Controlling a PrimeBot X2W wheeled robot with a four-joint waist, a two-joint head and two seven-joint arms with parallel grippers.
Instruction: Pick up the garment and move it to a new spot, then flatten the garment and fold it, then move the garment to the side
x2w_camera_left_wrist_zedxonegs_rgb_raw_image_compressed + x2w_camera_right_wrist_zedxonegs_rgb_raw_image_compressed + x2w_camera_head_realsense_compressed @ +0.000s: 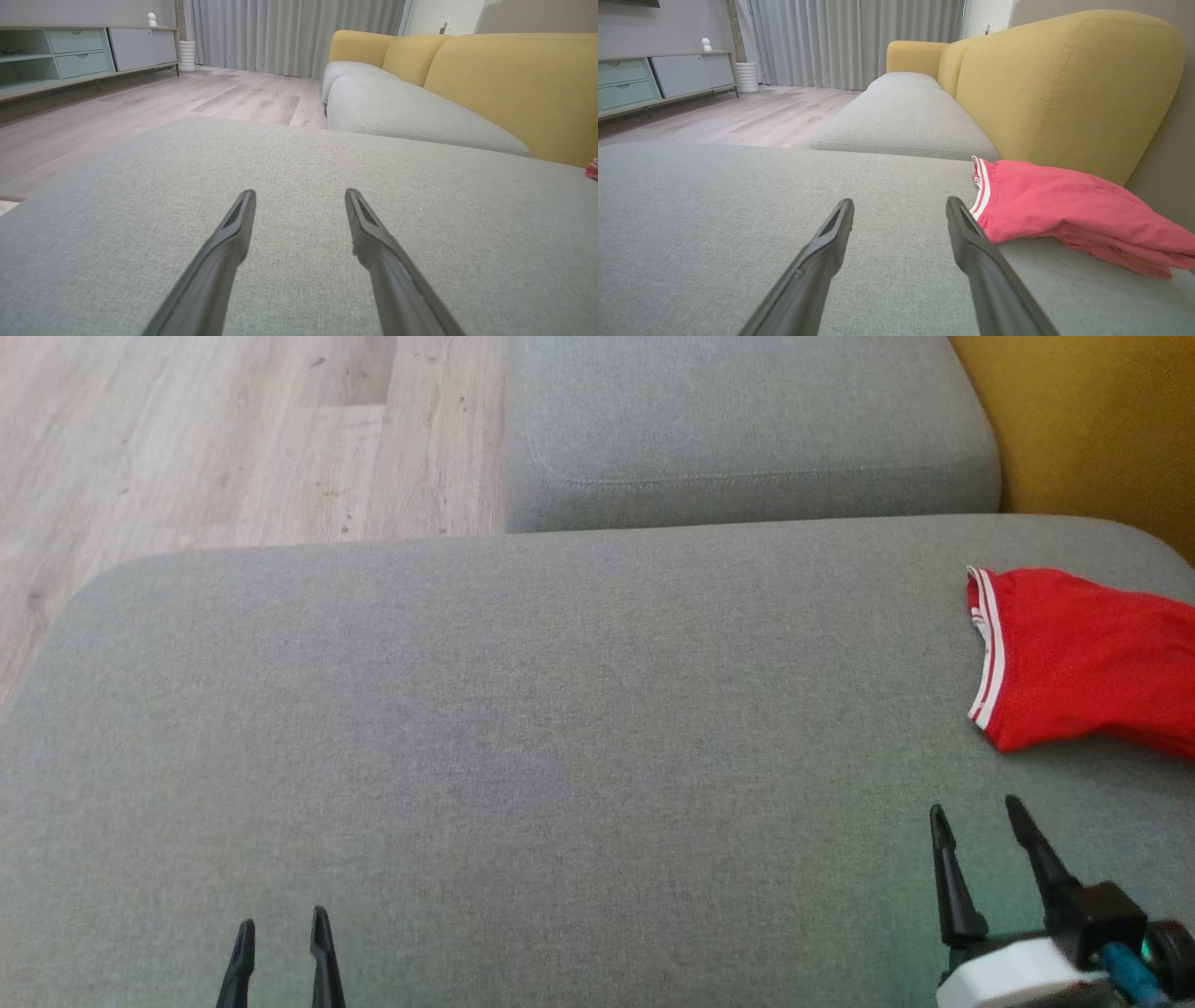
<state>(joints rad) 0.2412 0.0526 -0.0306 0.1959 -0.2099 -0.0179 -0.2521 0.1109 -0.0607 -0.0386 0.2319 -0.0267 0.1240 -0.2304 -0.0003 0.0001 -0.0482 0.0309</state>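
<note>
Across the middle of the head view spreads a broad grey woven-fabric seat cushion. A second grey cushion butts against its far edge, and a mustard-yellow upholstered backrest rises on the right. The red cotton garment with a white-striped waistband lies at the cushion's right side, just beside the backrest, doubled over in flat layers. The right gripper hovers near its front edge, apart from the cloth, fingers spread wide and empty. The left gripper sits well apart at the lower left, equally wide and empty.

The bundle looks folded and set aside, so the moving step seems about finished. To do it well, draw the right fingers straight back and low, clear of the waistband, so no layer is snagged or lifted.
</note>
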